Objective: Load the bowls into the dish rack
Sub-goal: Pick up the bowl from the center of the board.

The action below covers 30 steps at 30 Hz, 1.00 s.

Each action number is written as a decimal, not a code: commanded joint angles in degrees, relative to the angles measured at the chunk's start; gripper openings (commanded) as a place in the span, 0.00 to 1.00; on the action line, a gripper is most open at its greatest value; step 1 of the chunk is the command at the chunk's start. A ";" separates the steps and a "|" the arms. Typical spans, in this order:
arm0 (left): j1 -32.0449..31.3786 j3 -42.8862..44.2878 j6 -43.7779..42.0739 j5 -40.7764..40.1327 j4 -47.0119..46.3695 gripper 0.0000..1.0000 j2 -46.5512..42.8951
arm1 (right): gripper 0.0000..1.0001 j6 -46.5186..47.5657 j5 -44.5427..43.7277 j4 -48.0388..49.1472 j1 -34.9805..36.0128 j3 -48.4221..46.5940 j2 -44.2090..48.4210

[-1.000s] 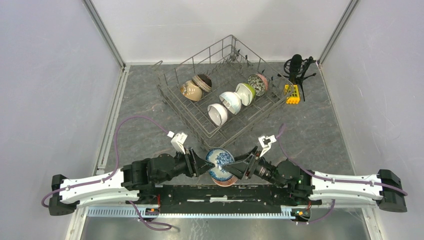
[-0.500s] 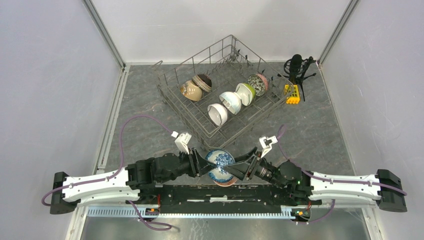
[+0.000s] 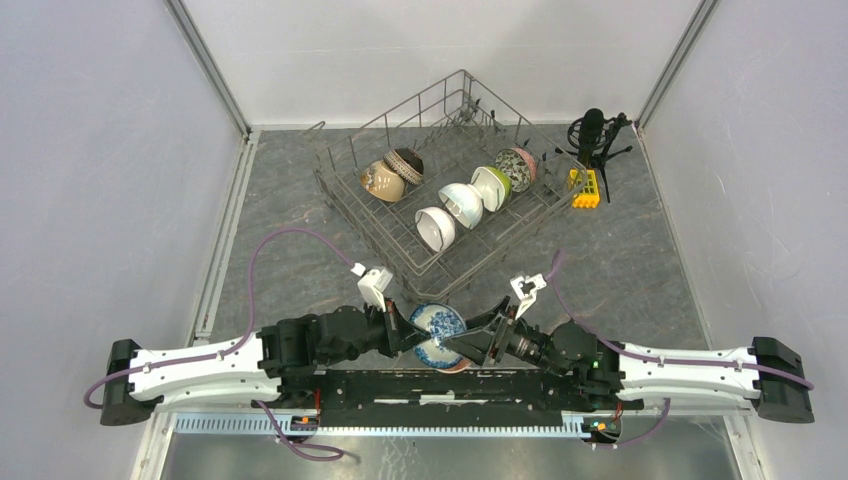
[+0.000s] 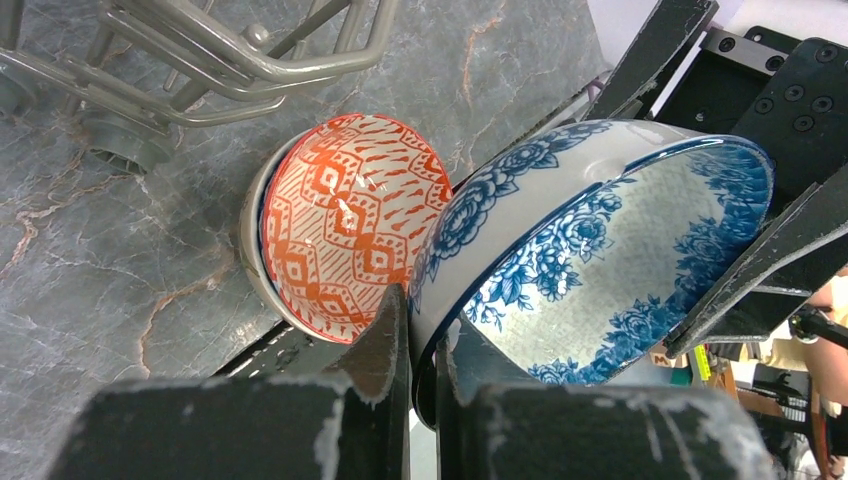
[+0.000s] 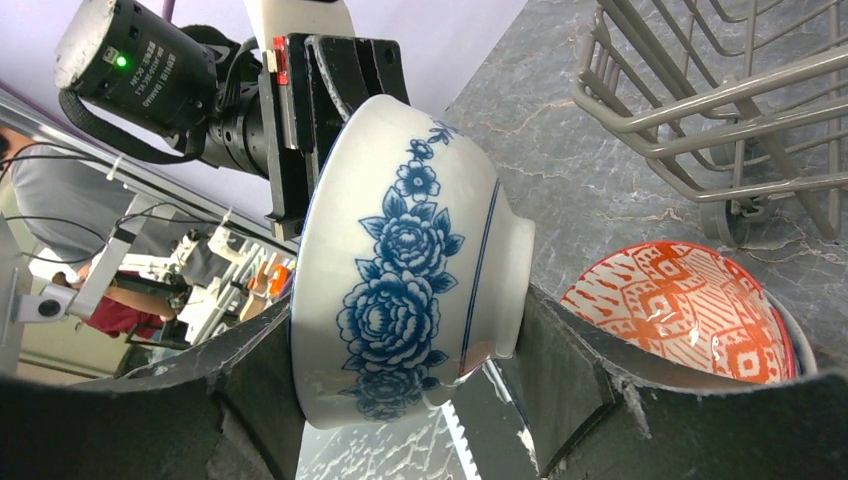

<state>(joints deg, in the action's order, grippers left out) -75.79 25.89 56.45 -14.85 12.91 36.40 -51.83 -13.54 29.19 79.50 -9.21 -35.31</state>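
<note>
The left tool (image 3: 403, 333) has closed its jaws, the right tool (image 3: 472, 342) has kept its jaws as they were, and the blue-and-white bowl (image 3: 435, 322) gripped between them now sits a touch nearer the arms' bases.

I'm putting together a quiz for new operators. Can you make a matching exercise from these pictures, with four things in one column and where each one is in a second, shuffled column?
1. blue floral bowl
2. orange patterned bowl
3. tan bowl
4. microphone

A. on the table, right of the dish rack
B. inside the dish rack
C. resting by the rack's near corner
D. held by the left gripper and right gripper

Pairs: 1-D, 2-C, 3-B, 4-A
</note>
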 commanded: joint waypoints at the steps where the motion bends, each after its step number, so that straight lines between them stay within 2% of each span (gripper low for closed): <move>1: -0.14 4.07 -2.52 1.03 -2.21 0.02 -1.23 | 0.31 3.53 3.78 0.66 0.47 -2.26 1.34; 4: -0.15 4.51 -3.08 1.32 -1.81 0.02 -0.56 | 0.46 3.69 4.95 1.82 0.43 -2.39 0.54; 13: -0.15 5.88 -4.56 2.46 -0.56 0.02 2.31 | 0.69 4.58 7.04 6.93 0.43 -3.28 -1.55; 22: -0.13 7.53 -5.55 3.17 0.95 0.02 4.52 | 0.79 6.54 8.79 7.49 0.43 -4.10 -2.10; 30: -0.09 7.95 -5.90 3.25 1.66 0.02 4.91 | 0.78 6.86 9.17 8.54 0.43 -4.15 -1.70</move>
<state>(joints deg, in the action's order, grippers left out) -75.75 30.94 52.40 -12.71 17.98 40.91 -46.19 -7.77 30.50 79.44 -9.63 -37.58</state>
